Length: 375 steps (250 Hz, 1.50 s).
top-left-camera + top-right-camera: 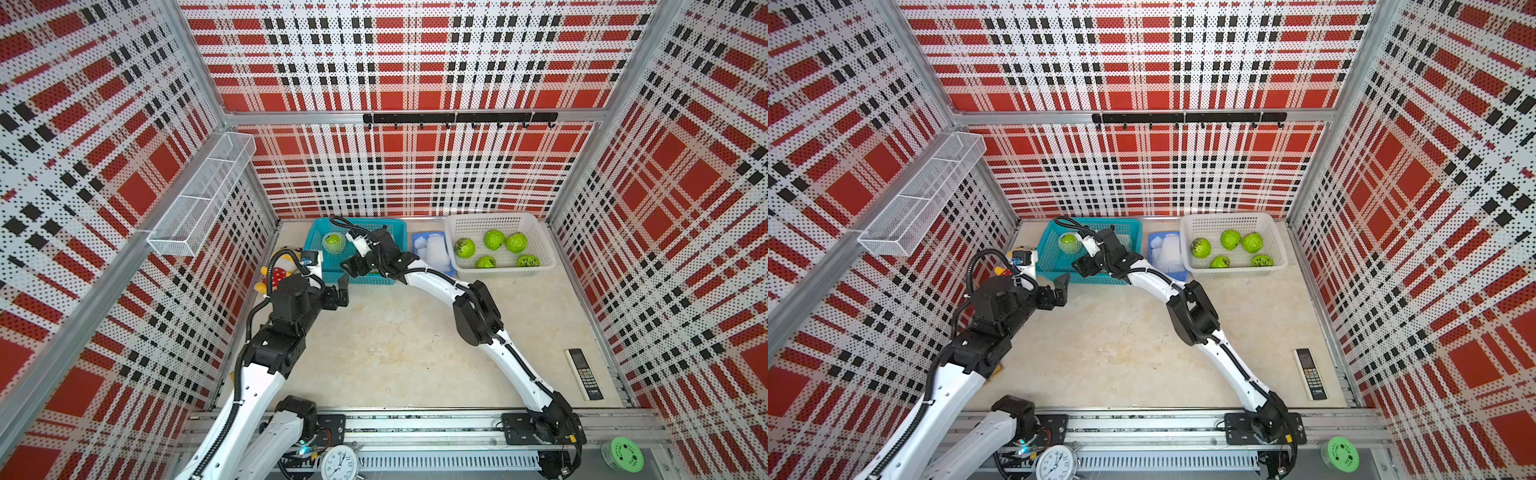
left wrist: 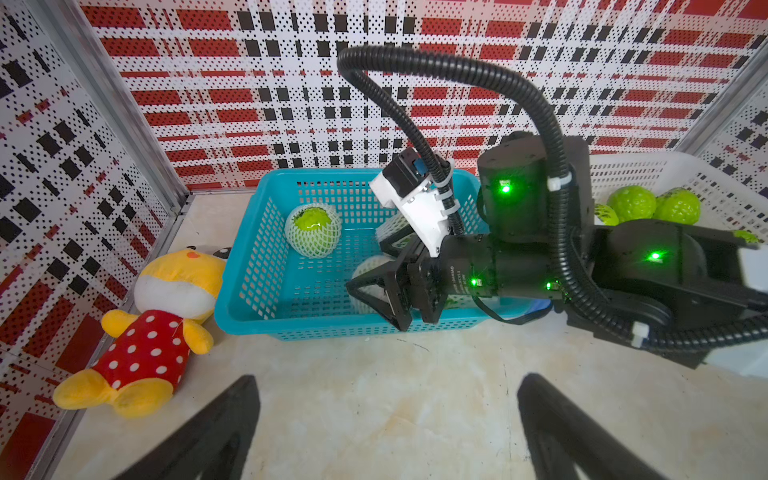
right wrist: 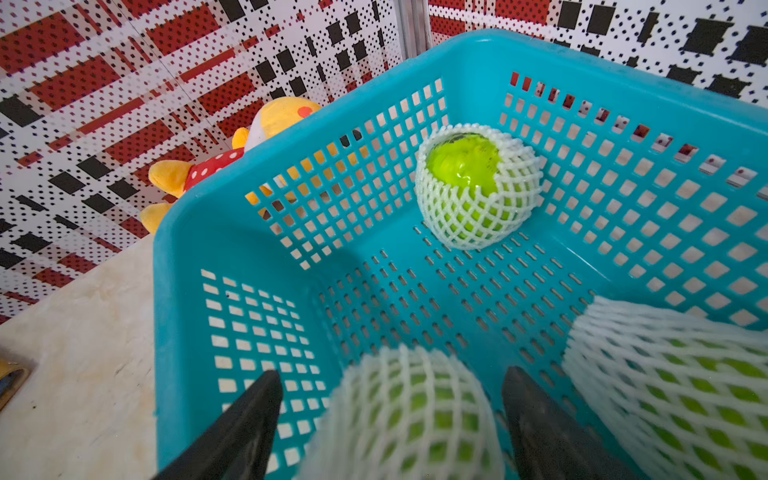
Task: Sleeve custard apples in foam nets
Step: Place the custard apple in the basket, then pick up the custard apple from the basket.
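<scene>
Right gripper (image 3: 390, 372): jaws parted astride netted apple (image 3: 407, 415) in blue basket (image 3: 199, 232); withdraw straight up without dragging it. Left gripper (image 2: 388, 378): spread wide, empty.

Three walls (image 1: 415, 62) of perforated panel, plaid in red, white and black, box the scene in — silver metal posts (image 1: 196, 62) stand at the back corners. A black hook rail (image 1: 457, 118) runs across the back wall, and a white wire-mesh shelf (image 1: 203, 191) with dividers hangs on the left wall. Below lies a pale beige, marbled counter (image 1: 395, 353), evenly lit — a silver track (image 1: 415, 424) lines its near edge.
</scene>
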### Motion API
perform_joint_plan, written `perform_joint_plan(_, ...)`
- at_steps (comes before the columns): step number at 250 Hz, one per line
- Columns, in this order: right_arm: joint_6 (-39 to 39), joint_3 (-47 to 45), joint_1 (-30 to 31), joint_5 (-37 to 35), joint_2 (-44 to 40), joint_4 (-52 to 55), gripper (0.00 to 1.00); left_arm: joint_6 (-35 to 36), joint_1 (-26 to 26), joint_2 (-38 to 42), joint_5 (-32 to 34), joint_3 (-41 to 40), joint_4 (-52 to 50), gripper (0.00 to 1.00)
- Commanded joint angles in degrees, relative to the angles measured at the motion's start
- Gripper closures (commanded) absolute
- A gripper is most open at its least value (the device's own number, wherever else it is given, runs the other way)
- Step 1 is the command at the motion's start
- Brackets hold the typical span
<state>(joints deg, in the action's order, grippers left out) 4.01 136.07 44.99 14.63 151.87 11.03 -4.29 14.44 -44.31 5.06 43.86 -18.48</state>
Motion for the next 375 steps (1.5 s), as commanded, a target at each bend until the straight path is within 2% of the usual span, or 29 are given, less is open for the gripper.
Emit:
perform_joint_plan(1,-2.3,0.8,0.6,-0.2,1.6,1.9,0.09,-1.1,-0.5,0.7,1.1,-0.1,0.7,0.00)
perform_joint_plan(34,-2.0,0.6,0.6,0.9,0.5,1.6,0.00,-1.0,-0.5,1.0,1.4,-0.1,0.5,0.00)
perform_joint_plan(108,-1.8,-1.5,0.6,1.5,-9.2,-1.3,0.00,-0.9,-0.5,1.0,0.9,0.8,0.2,0.00)
perform_joint_plan(165,-1.5,-9.3,-0.1,-4.7,-22.3,-2.2,0.00,1.0,-0.5,2.4,-0.1,1.2,1.5,0.01)
perform_joint_plan(203,4.1,-14.4,-3.3,-8.8,-32.2,2.7,0.00,4.5,-0.4,4.7,-3.3,1.1,5.7,0.01)
perform_joint_plan(230,8.5,-17.6,-6.9,-10.0,-38.1,8.1,0.02,2.3,-0.5,5.2,-2.3,1.0,9.0,0.01)
perform_joint_plan(255,8.7,-21.9,-8.8,-14.7,-44.1,13.1,0.02,1.2,-0.4,5.6,-4.9,1.3,10.5,0.01)
perform_joint_plan(277,8.2,-26.4,-9.9,-19.1,-48.9,16.4,0.02,-1.2,-0.4,5.4,-5.0,2.0,9.5,0.01)
perform_joint_plan(298,10.1,-28.3,-12.4,-19.8,-51.9,21.2,0.04,-3.4,0.1,3.6,-6.5,3.4,7.7,0.00)
perform_joint_plan(326,12.8,-28.6,-16.7,-18.6,-53.7,28.5,0.05,-5.7,2.5,-1.1,-9.5,5.2,7.6,0.00)
perform_joint_plan(354,13.7,-30.8,-20.5,-18.6,-54.3,32.0,0.02,-3.1,12.0,-8.4,-7.1,9.7,4.8,0.01)
perform_joint_plan(375,14.1,-33.3,-23.8,-17.4,-54.0,32.2,0.00,-1.4,16.8,-13.9,-6.7,13.1,3.6,0.01)
